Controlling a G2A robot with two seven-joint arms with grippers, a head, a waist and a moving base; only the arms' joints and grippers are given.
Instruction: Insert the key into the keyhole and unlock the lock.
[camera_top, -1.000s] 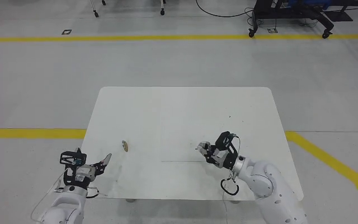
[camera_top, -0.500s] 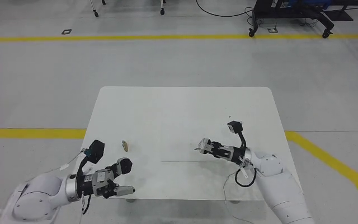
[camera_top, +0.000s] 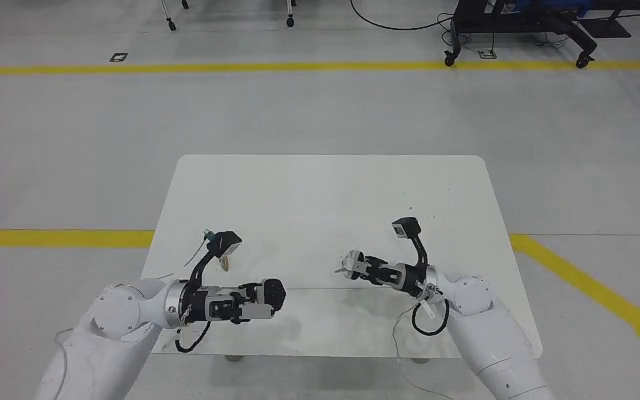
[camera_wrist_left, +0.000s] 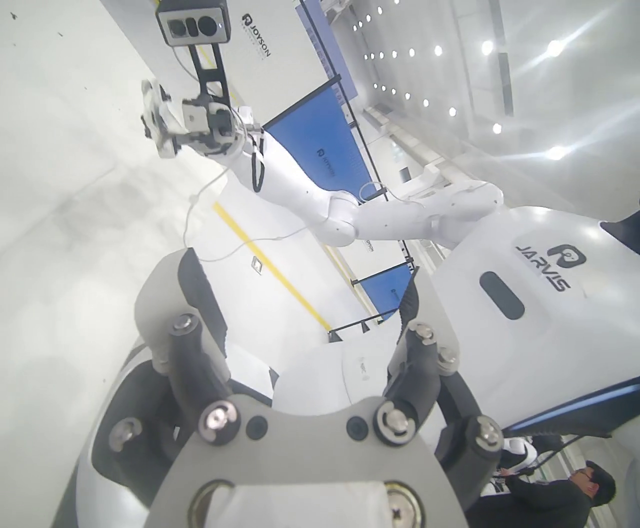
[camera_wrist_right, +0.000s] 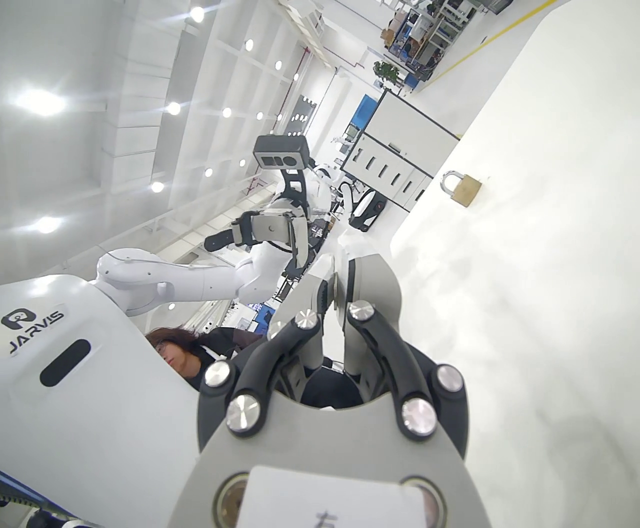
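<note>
The lock (camera_wrist_right: 462, 187), a small brass one with a silver loop, is seen lying on the white table (camera_top: 330, 190) close to the left edge, toward the front left corner, apart from both grippers. The left gripper (camera_top: 266, 297) is held low near the front edge, between the lock and the right gripper (camera_top: 350, 266), and its fingers (camera_wrist_left: 192, 300) are spread wide apart. The right gripper is held over the front half of the table near the middle, and its fingers (camera_wrist_right: 372, 285) are pressed close together
</note>
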